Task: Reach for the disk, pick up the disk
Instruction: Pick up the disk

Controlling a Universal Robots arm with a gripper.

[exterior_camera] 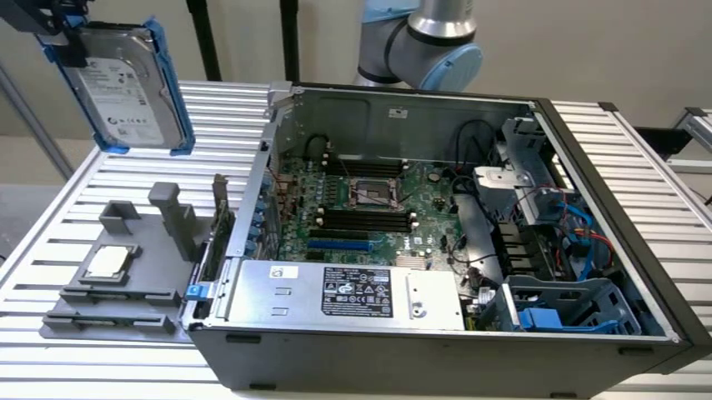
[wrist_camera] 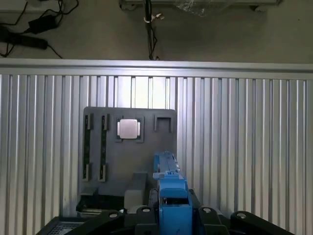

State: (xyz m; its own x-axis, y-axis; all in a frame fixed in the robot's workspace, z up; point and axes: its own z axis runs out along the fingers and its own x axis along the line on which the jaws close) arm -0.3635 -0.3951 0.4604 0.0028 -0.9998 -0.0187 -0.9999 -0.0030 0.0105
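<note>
Slatted metal table (exterior_camera: 67, 212). High over grey tray (exterior_camera: 150, 275), disk (exterior_camera: 122, 83) hanging upright, jaws pinching its blue rail. Risk: narrow edge grip, slip, drop.

a table (exterior_camera: 100, 179) of ribbed silver metal slats catches soft, even light, with pale glare along its ridges. behind it in the exterior view stands a plain beige wall (exterior_camera: 601, 50), with two black poles (exterior_camera: 203, 42) upright before it and a slanted grey metal bar (exterior_camera: 25, 112) at the exterior view's left. past the table's edge in the wrist view lies a dull grey-brown floor (wrist_camera: 220, 34), where black cables (wrist_camera: 49, 12) trail and a thin black stand (wrist_camera: 147, 29) rises.
</note>
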